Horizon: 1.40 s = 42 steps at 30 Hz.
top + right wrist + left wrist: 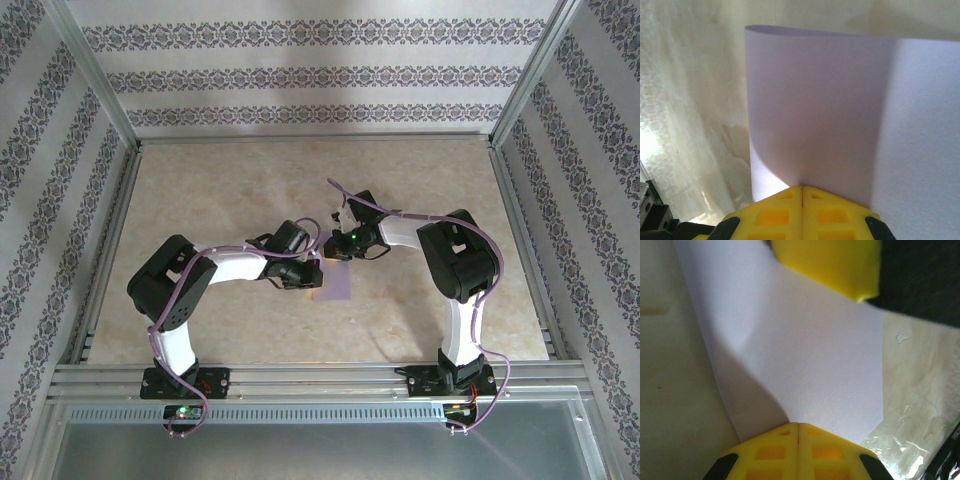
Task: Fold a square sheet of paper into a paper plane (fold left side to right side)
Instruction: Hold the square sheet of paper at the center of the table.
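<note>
The left tool [798,426] and right tool [802,188] both press on the paper [337,285]; it lies folded under them, mid frame

We see a flat table [230,180] with a pale top that looks like stone. The square sheet of paper [338,285] lies near its middle. Part of the sheet curls up off the table.

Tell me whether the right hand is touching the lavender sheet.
Touching. In the right wrist view the right hand is shut and presses on the square sheet of paper, which lies under its closed yellow fingertips.
</note>
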Each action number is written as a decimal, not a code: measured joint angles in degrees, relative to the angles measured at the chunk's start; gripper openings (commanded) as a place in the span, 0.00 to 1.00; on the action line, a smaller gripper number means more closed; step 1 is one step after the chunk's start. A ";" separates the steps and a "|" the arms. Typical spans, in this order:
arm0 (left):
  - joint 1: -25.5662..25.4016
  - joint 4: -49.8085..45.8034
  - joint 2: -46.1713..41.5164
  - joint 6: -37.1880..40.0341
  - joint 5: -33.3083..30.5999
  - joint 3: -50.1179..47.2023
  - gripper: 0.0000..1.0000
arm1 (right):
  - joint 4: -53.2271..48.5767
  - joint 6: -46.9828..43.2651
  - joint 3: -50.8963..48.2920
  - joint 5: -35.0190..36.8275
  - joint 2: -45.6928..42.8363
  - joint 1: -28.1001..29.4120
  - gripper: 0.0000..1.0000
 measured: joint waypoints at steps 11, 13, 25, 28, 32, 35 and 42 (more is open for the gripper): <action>-0.66 1.84 0.00 -1.79 -0.57 -0.70 0.00 | -4.02 0.22 0.81 3.39 -11.10 -0.55 0.12; -1.03 3.10 0.00 -2.82 -0.57 -1.18 0.00 | -4.02 0.66 -1.01 4.02 -14.93 -0.92 0.08; -3.26 6.69 0.00 -7.54 -1.84 -2.21 0.00 | -3.13 7.48 -21.38 4.96 -26.01 1.42 0.00; -3.41 6.75 0.00 -7.85 -1.90 -2.21 0.00 | -1.79 8.61 -21.90 4.92 -24.61 2.40 0.00; -3.52 6.75 0.00 -8.26 -2.03 -2.21 0.00 | 0.68 9.33 -21.92 4.94 -22.69 3.54 0.00; -3.72 6.86 0.00 -8.52 -2.05 -2.21 0.00 | 1.46 9.66 -21.92 4.96 -21.53 4.02 0.00; -3.74 6.51 0.00 -8.70 -2.10 -1.79 0.00 | 1.57 9.68 -21.99 5.42 -18.43 4.13 0.00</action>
